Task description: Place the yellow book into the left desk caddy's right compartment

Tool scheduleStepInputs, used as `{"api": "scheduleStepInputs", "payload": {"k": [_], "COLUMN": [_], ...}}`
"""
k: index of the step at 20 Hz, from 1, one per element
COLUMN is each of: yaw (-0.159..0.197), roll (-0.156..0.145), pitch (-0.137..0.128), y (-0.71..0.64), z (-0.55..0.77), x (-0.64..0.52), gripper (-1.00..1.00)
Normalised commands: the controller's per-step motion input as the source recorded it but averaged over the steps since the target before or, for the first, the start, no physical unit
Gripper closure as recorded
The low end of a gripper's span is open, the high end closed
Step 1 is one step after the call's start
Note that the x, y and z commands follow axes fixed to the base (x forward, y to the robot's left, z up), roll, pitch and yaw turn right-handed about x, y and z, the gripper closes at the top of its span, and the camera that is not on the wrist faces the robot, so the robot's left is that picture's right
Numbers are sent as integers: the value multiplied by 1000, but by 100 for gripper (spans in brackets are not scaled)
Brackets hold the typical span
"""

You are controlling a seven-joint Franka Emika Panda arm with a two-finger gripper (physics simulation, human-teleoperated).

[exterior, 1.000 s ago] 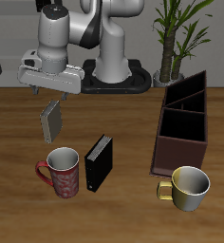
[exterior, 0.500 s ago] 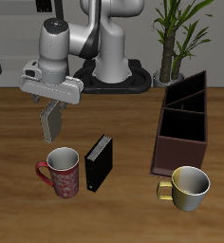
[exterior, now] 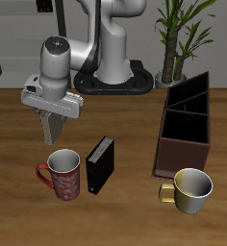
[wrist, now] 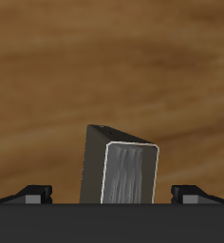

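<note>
The yellow book (exterior: 55, 126), small with a greyish-tan cover, stands upright on the wooden table behind the red mug. My gripper (exterior: 51, 125) is low over it, open, with one finger on each side of the book. In the wrist view the book (wrist: 123, 166) stands between the fingertips (wrist: 33, 193), with clear gaps on both sides. The left desk caddy (exterior: 187, 120), a long dark brown box with dividers, stands far across the table from the gripper.
A black book (exterior: 100, 163) stands upright next to a red mug (exterior: 63, 174), just in front of the gripper. A gold mug (exterior: 190, 188) sits in front of the caddy. A potted plant (exterior: 178, 34) stands behind the caddy, beside the robot base.
My gripper has come down and slightly toward the table's front, from above the yellow book to astride it. The book has not moved.
</note>
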Motion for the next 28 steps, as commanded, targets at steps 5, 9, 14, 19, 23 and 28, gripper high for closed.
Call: {"api": "scheduleStepInputs", "payload": {"k": [5, 9, 14, 19, 23, 28], "yaw": [-14, -39, -22, 13, 11, 11], "roll": [-12, -15, -12, 5, -12, -20], "pitch": [52, 18, -1, -33, -35, -43], "y": [-59, -5, 2, 79, 335, 314], "z": [-445, -138, 65, 289, 647, 629], "x": [49, 17, -10, -34, -120, -99], "gripper": [100, 100, 100, 100, 100, 100]}}
